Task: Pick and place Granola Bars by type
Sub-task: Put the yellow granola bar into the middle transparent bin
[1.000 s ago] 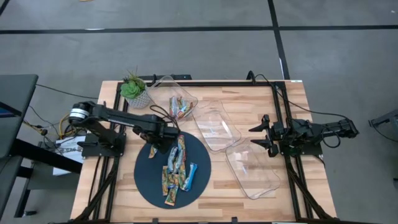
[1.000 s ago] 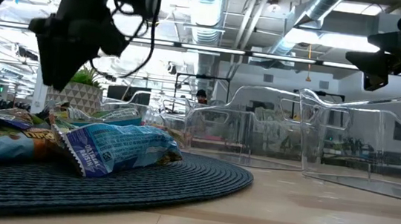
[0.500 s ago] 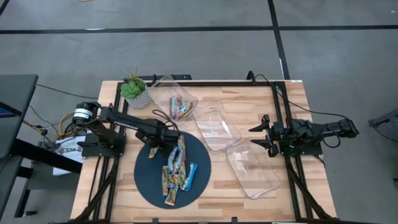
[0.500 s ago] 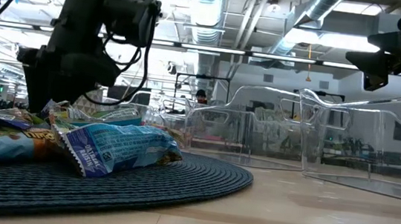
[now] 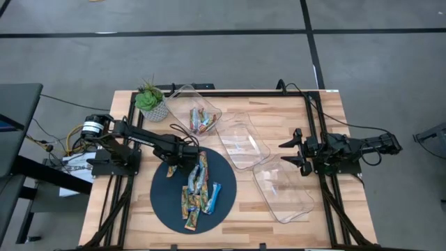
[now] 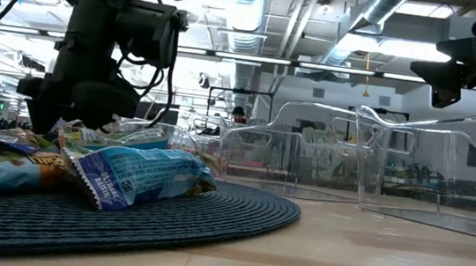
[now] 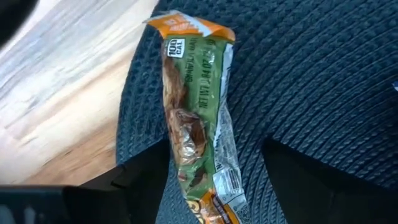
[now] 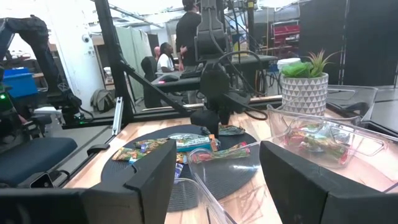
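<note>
High view: round dark woven mat point(image 5: 167, 206) on the pale wooden worktop point(image 5: 327, 111); the Granola Bars point(image 5: 197, 185) lie heaped in shiny wrappers on the mat's middle and right part, with a few more in the clear tray point(image 5: 182, 104) just beyond the mat.
Left tool point(image 5: 193, 154): low over the mat's far edge, fingers spread, nothing gripped.
Right tool point(image 5: 287, 152): well away from the mat, past the two bare clear trays point(image 5: 254, 150), fingers parted and holding nothing.
Low view: crinkled foil bars on the ribbed mat point(image 6: 239, 208); left arm dark and bulky behind them; rigid see-through tray walls beside the mat.
Left wrist view: one green and orange bar point(image 7: 196, 118), flat and long, lies on the mat's coarse weave between the spread dark fingers point(image 7: 140, 186).
Right wrist view: mat with bars, potted plant point(image 8: 303, 84) in a patterned white pot behind the filled tray.
</note>
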### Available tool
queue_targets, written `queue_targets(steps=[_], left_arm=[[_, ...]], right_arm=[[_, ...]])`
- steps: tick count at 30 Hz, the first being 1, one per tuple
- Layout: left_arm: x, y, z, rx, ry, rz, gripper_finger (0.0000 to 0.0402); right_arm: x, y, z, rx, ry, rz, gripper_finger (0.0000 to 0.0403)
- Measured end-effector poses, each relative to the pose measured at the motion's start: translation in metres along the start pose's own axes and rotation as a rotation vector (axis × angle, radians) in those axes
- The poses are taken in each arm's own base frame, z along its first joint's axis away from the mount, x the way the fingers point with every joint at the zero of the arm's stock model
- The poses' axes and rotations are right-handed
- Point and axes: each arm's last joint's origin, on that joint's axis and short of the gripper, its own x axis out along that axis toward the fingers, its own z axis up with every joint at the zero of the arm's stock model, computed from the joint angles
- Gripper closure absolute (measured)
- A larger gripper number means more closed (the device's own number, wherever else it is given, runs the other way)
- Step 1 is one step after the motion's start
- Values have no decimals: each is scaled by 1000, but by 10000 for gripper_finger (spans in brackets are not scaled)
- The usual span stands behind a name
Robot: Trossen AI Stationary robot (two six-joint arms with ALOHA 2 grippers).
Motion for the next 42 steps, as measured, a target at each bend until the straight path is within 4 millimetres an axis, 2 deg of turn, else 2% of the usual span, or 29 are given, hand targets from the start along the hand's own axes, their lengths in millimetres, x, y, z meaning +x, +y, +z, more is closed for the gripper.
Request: queue_targets(steps=[4,13,21,26,31,37,42], left_arm=[[0,0,0,3,4,-5,190],[0,1,0,2,15,-7,303],[-1,0,1,28,10,-11,362],[-5,-1,2,30,-6,-37,378],[-17,-3,3,73,-66,-123,375],[-43,-9,6,169,-242,-314,369],[-71,-12,14,206,-474,-474,368]], right_arm=[[0,0,0,0,0,0,179],[0,0,0,0,0,0,179],[0,0,0,0,0,0,179],[0,0,0,0,0,0,179],[0,0,0,0,0,0,179],[0,0,0,0,0,0,179],[0,0,0,0,0,0,179]])
